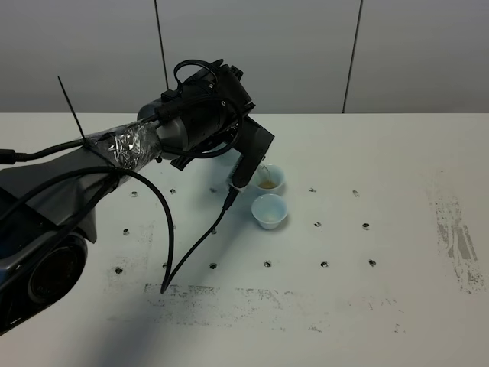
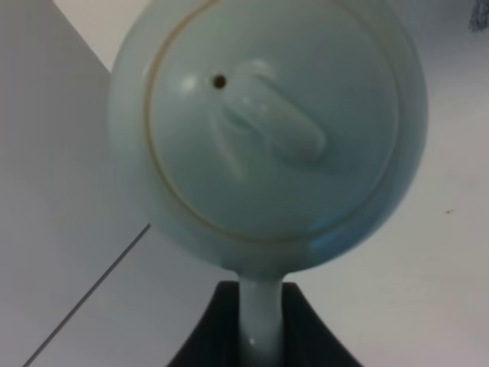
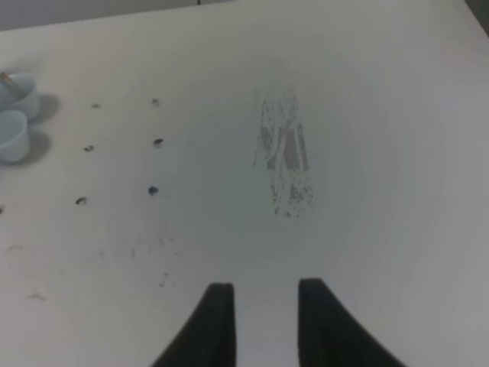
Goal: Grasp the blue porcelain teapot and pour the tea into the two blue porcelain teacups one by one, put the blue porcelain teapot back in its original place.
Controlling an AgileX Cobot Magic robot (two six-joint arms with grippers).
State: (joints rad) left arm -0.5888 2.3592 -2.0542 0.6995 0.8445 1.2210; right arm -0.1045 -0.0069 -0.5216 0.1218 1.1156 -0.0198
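The blue porcelain teapot [image 2: 267, 130] fills the left wrist view, lid and knob facing the camera. My left gripper [image 2: 258, 294] is shut on its loop handle [image 2: 258, 325]. In the exterior high view the left gripper [image 1: 205, 121] hangs tilted just left of the two blue porcelain teacups, and the arm hides the teapot. The far teacup [image 1: 270, 178] holds brownish tea. The near teacup [image 1: 269, 210] looks pale inside. Both teacups show in the right wrist view [image 3: 15, 115]. My right gripper [image 3: 263, 325] is open and empty above bare table, far from the teacups.
The white table [image 1: 382, 153] has rows of small screw holes [image 1: 366, 225] and scuffed dark patches at the front [image 1: 267, 298] and right [image 1: 458, 237]. A black cable [image 1: 172, 229] hangs from the left arm down to the table. A grey wall stands behind.
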